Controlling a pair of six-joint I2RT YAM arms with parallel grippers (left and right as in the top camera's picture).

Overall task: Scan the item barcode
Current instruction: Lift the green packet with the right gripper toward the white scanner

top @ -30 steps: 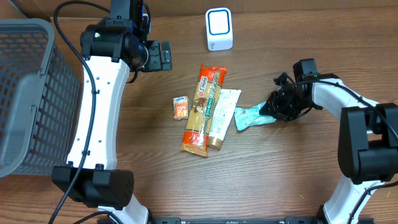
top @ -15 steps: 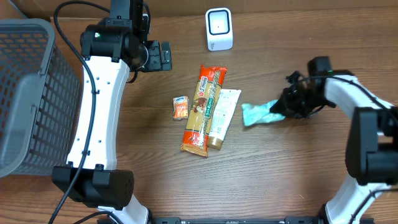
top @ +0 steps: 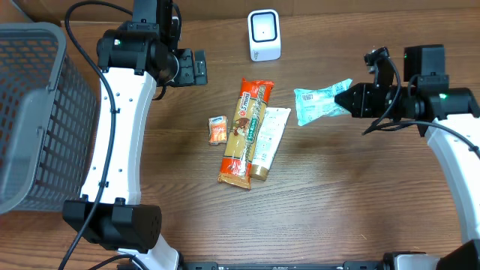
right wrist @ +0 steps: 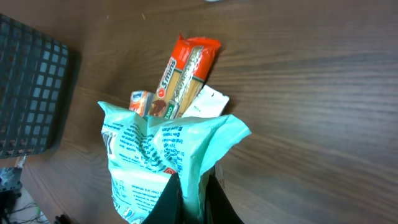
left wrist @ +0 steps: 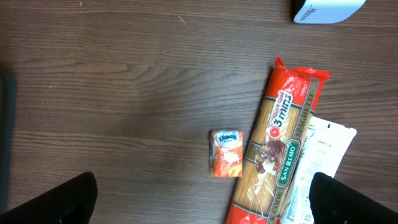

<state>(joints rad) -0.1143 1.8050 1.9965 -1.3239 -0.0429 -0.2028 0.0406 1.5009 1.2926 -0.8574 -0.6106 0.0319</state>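
A mint-green printed packet [top: 321, 103] hangs in the air right of the table's middle, pinched at its right end by my right gripper [top: 351, 100]. In the right wrist view the crumpled packet [right wrist: 155, 155] fills the lower left, and the right gripper [right wrist: 193, 202] is shut on its edge. The white barcode scanner [top: 264, 35] with a blue-ringed face stands at the back centre, up and left of the packet. My left gripper [top: 191, 67] hovers at the back left, open and empty [left wrist: 202, 208].
An orange pasta pack [top: 246, 131], a white tube [top: 270, 142] and a small orange sachet [top: 217, 130] lie mid-table. The same pasta pack [left wrist: 277, 155] and sachet [left wrist: 226, 152] show under the left wrist. A grey mesh basket [top: 30, 112] stands at the left edge.
My right gripper closed on the mint-green packet, lifted it off the table, and carried it up and toward the back. The left arm has not moved.
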